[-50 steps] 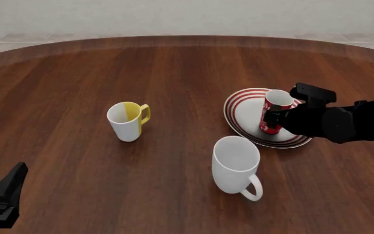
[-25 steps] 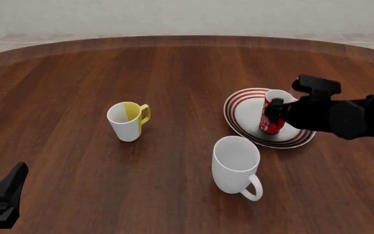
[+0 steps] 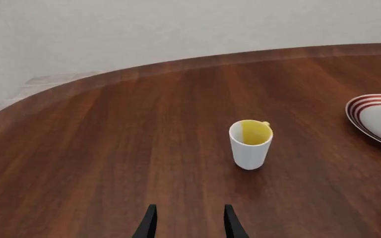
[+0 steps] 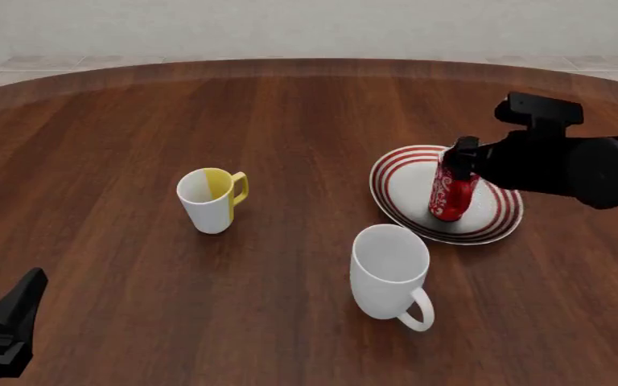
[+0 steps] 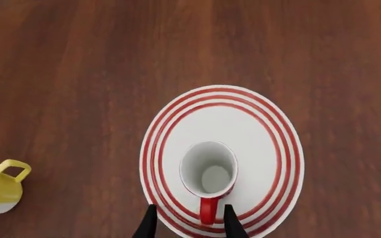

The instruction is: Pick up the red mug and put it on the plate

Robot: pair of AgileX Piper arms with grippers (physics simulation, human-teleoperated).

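Right wrist view: right end effector (image 5: 187, 223) fingers parted, either side of the red mug's (image 5: 208, 173) handle, not pressing it; released. Red mug stands upright on the plate (image 5: 270, 129), near the middle. Front view: the right end effector (image 4: 468, 154) hovers at the mug's rim. Left end effector (image 3: 187, 223) parted, empty, low over the bench (image 4: 287, 121). White-and-yellow mug (image 4: 212, 200) and large white mug (image 4: 391, 275) stand apart.

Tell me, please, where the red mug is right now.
In the front view, the red mug stands upright on the plate at right, beyond the large white mug.
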